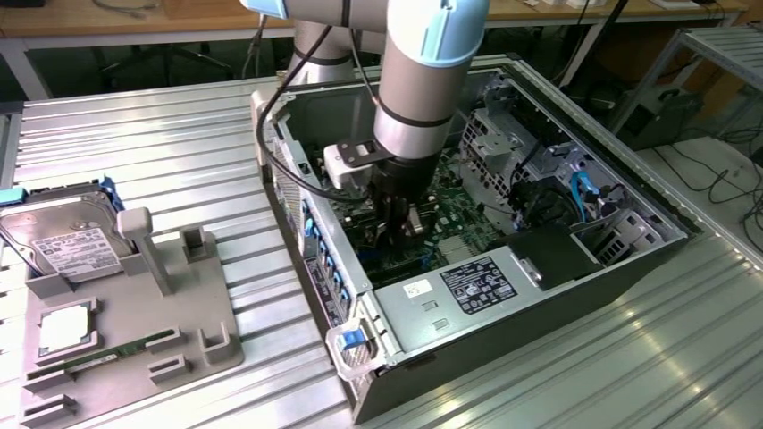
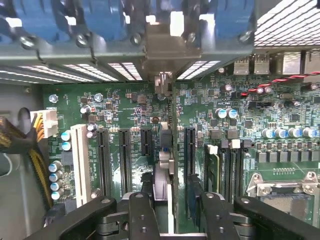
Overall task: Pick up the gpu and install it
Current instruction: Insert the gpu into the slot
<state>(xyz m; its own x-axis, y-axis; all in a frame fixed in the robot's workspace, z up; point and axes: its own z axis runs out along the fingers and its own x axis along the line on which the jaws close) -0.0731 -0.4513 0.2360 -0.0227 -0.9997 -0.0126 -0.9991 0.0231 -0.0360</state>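
Observation:
Inside the open computer case [image 1: 551, 308], the gpu [image 2: 164, 172] stands edge-on in a slot of the green motherboard [image 2: 260, 115]. Its silver end bracket [image 2: 167, 47] meets the case's rear wall. My gripper [image 2: 172, 202] straddles the card from above, with a black finger [image 2: 142, 205] on one side and the other finger [image 2: 206, 205] on the far side. A visible gap separates the fingers from the card, so the gripper is open. In the exterior view the gripper [image 1: 399, 228] reaches down into the middle of the case and hides the card.
A grey fixture tray [image 1: 179, 308] at the exterior view's left holds a silver hard drive [image 1: 66, 237], a processor [image 1: 66, 326] and a green memory stick [image 1: 107, 356]. Empty black expansion slots [image 2: 125, 152], memory slots [image 2: 230, 165] and a yellow-black cable bundle [image 2: 30, 150] flank the card.

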